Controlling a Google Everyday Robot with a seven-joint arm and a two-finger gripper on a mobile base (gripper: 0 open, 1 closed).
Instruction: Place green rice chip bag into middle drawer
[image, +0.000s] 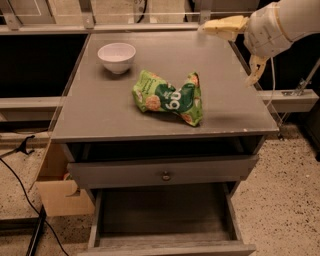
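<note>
The crumpled green foil chip bag (170, 97) lies on the grey wooden cabinet top (100, 110); the cream gripper (226, 54) (fingers wide apart) hangs over its right edge

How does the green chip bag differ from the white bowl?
The green rice chip bag is crumpled, lying flat and printed; the white bowl is smooth, upright and plain. The bag is bigger and nearer the front edge. Both rest on the cabinet top; the open pincer hovers by its right rear.
</note>
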